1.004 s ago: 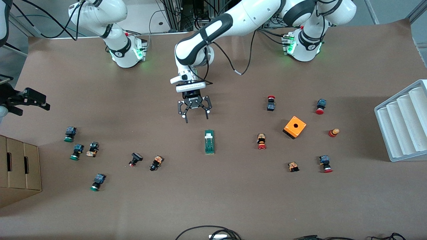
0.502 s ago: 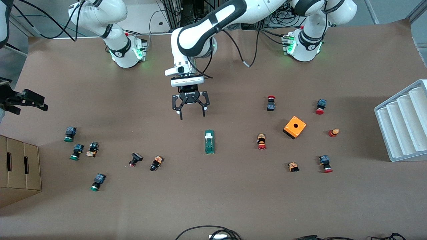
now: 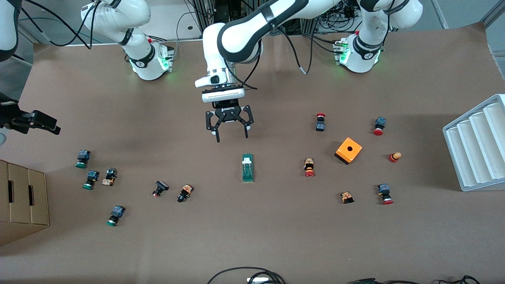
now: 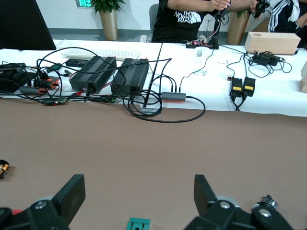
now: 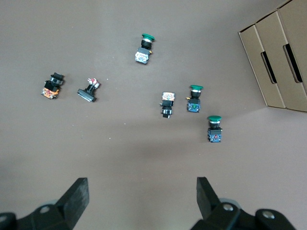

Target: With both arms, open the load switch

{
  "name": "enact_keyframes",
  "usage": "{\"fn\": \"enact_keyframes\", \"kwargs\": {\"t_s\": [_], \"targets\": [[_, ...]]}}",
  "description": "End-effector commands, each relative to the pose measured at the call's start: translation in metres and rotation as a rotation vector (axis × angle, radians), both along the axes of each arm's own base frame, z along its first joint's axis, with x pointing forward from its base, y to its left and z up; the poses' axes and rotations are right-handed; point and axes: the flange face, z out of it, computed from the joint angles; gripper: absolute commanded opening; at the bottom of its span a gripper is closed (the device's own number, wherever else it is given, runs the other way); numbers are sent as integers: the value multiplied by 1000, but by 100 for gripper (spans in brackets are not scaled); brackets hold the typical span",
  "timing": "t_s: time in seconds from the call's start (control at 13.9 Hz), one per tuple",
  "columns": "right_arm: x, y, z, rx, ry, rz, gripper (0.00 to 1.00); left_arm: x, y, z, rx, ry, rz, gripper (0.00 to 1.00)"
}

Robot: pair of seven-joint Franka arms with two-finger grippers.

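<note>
The load switch (image 3: 247,167), a narrow dark-green block with a white piece at the end toward the robots, lies flat in the middle of the table. The left arm reaches across from its base, and my left gripper (image 3: 231,137) hangs open over bare table just on the robots' side of the switch, touching nothing. In the left wrist view the open left gripper (image 4: 139,191) has only the switch's green end (image 4: 138,224) showing low between the fingers. My right gripper (image 3: 50,126) is open and empty above the right arm's end of the table. The right wrist view shows the right gripper (image 5: 142,191) open over bare table.
An orange cube (image 3: 348,150) with red-capped push buttons (image 3: 309,167) around it sits toward the left arm's end. A white ridged tray (image 3: 473,146) lies at that table edge. Green-capped buttons (image 3: 91,179) and a cardboard box (image 3: 21,201) are at the right arm's end. Cables (image 3: 244,274) lie at the front edge.
The left arm's elbow has swung up and toward its base; its gripper rose well up, staying open near the switch. The right gripper drifted a little. The switch has not moved.
</note>
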Motion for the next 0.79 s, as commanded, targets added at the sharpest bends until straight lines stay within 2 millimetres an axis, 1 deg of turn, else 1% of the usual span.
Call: {"fn": "enact_keyframes", "kwargs": {"t_s": [0.0,0.07,0.22,0.36,0.5,0.65,0.72], "targets": [[2,0,1,-26,6,-9,100,0,12,25,40,42,-38,100],[2,0,1,-29,3,-9,100,2,15,34,54,57,-45,100],[4,-1,2,-31,-4,-9,100,-3,19,58,84,102,-81,100],[5,-1,4,-32,-12,-9,100,7,33,82,113,136,-101,100],[6,0,6,-33,-16,-8,100,9,42,104,110,166,-111,100],[6,2,6,-32,-17,-5,100,14,52,121,81,196,-97,100],[7,5,6,-33,-17,1,100,13,55,127,78,217,-105,100]]}}
